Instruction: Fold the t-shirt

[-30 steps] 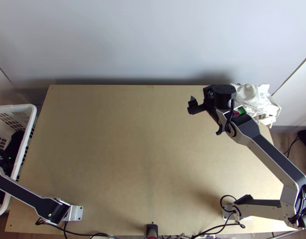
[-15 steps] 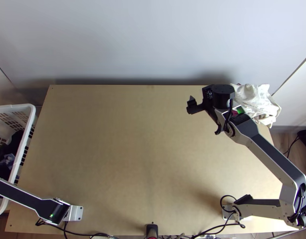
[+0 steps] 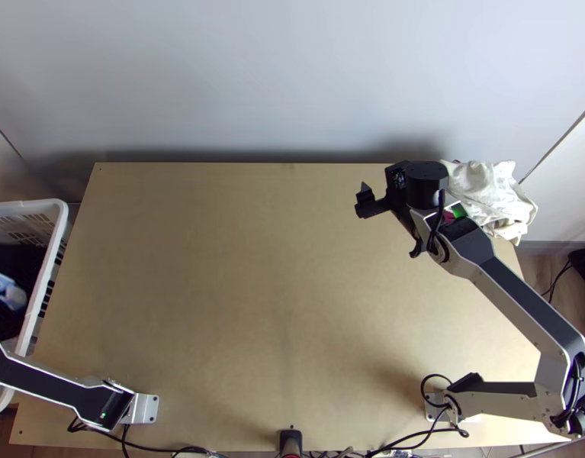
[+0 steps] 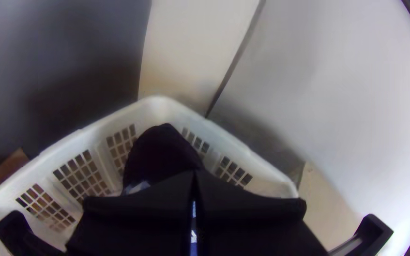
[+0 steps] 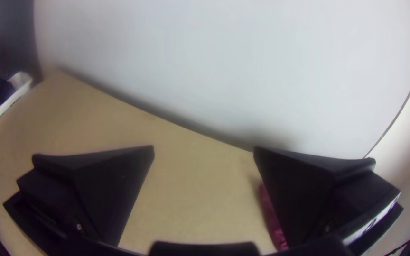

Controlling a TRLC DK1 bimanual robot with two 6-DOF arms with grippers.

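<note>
At the table's back right my right gripper [image 3: 399,192] stands above the wood, its fingers wide apart. Nothing lies between the tips of that right gripper [image 5: 204,150] in the right wrist view. In the left wrist view my left gripper [image 4: 194,174] is over the white basket, fingertips together, with blue-and-white cloth [image 4: 193,237] showing in the slit between them. That cloth [image 3: 5,290] is bunched inside the basket's outline in the top view. A black cloth [image 4: 160,151] lies heaped in the basket. Which cloth is the t-shirt, I cannot tell.
The white basket [image 3: 62,217] stands against the table's left edge. A bunched whitish cloth [image 3: 486,191] lies at the back right corner, with pink cloth [image 5: 272,223] beside my right gripper. A wall runs behind the table [image 3: 239,290]; cables cross its near edge.
The left arm has swung a little toward the near side over the basket. More blue-and-white cloth shows there, now farther left and higher in the picture. The right arm has barely shifted left.
</note>
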